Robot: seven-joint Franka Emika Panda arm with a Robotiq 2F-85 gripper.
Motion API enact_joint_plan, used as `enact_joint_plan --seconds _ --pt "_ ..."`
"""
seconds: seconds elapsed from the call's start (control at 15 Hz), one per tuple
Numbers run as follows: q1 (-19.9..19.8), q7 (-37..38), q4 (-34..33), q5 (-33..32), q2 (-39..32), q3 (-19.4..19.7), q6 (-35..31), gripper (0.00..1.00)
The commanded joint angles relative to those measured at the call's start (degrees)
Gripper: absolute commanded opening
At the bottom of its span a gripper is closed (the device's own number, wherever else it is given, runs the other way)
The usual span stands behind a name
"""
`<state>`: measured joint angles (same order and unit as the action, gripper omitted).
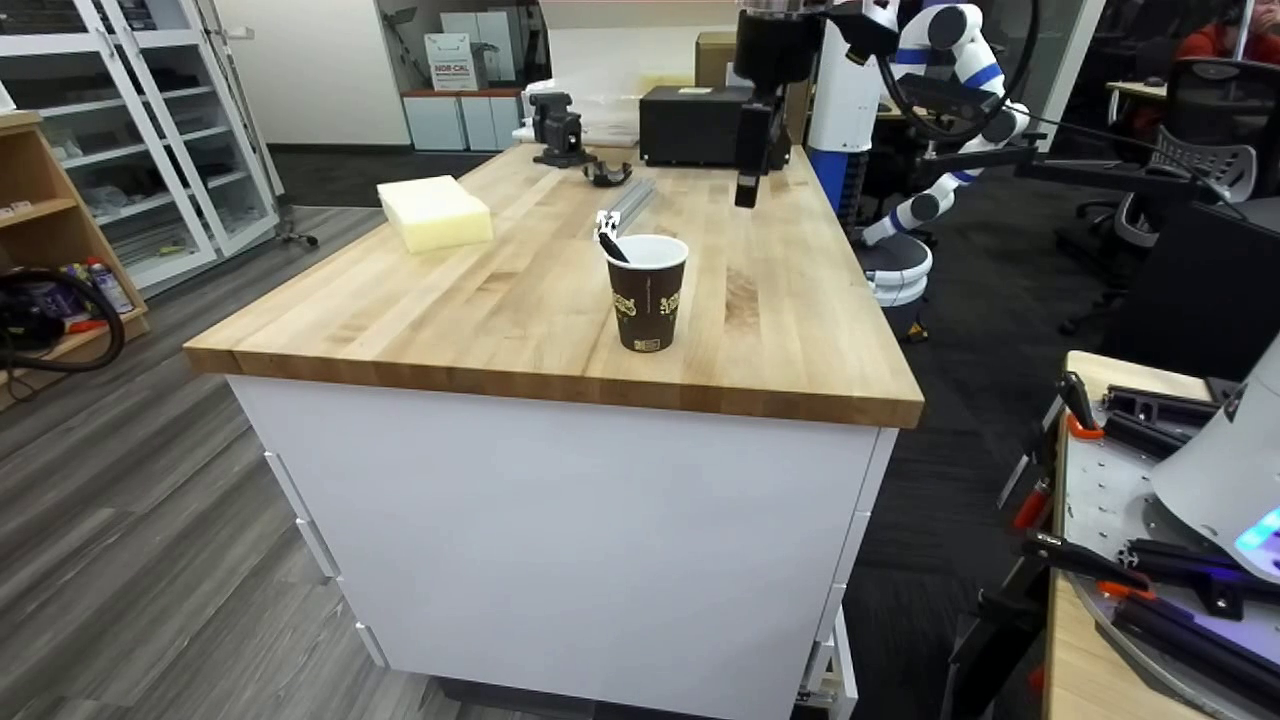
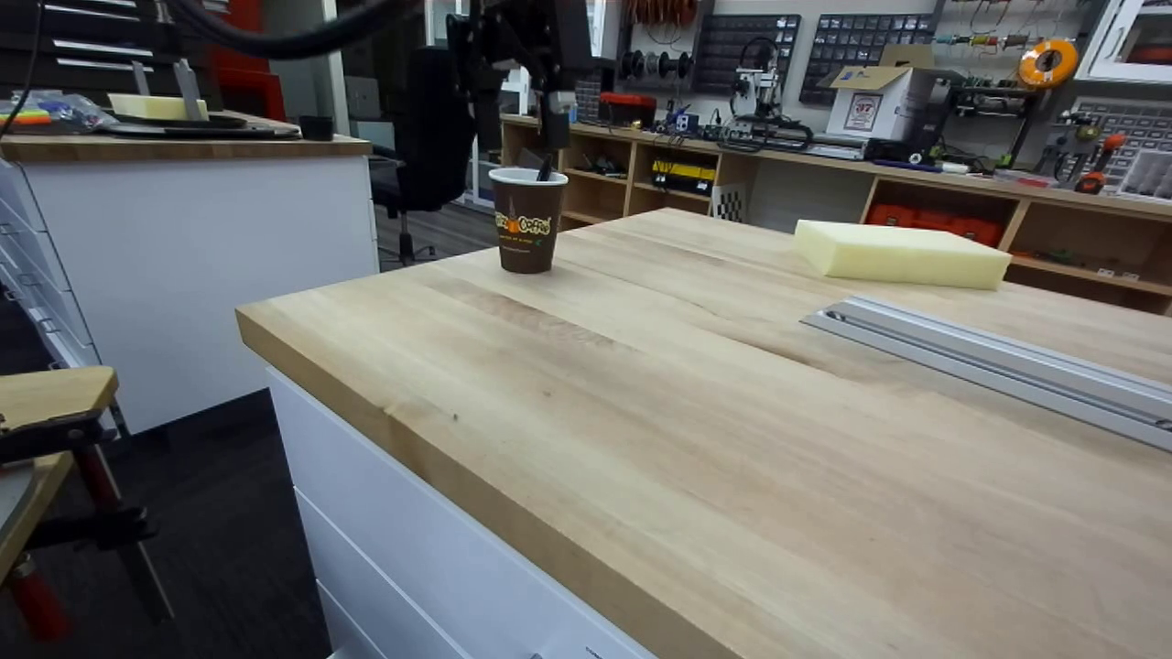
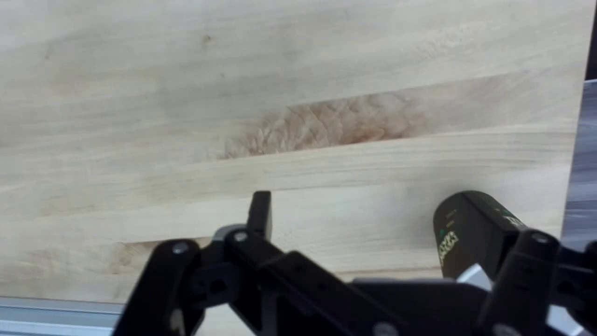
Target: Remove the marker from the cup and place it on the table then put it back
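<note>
Leaning leftward, the marker [image 1: 612, 247] is poking up from the dark paper cup [image 1: 647, 305] in an exterior view; farther right, the gripper [image 1: 757, 185] is hanging over the wooden table [image 1: 520, 325], its empty fingers [image 3: 260, 213] standing wide apart, clear of both cup and marker.

The table [image 1: 545, 290] runs beneath the fingers [image 3: 260, 212]. In an exterior view the upright cup [image 1: 647, 305], block [image 1: 435, 215], rail [image 1: 629, 204] and black gadget [image 1: 558, 130] sit left of them; the black box [image 1: 688, 125] sits behind.
</note>
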<state>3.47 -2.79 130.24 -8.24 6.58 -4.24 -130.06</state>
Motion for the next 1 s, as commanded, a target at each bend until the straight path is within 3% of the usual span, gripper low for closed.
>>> enact_joint_plan --seconds 0.0,0.47,0.93 --pt "2.30 -5.75 -6.04 6.17 -6.11 -0.78 -2.53 1.00" --pt "4.75 -12.59 -13.97 10.55 -12.75 -4.86 -0.42 1.00" --pt "5.54 -14.27 -15.69 10.19 -14.94 -6.97 -3.05 1.00"
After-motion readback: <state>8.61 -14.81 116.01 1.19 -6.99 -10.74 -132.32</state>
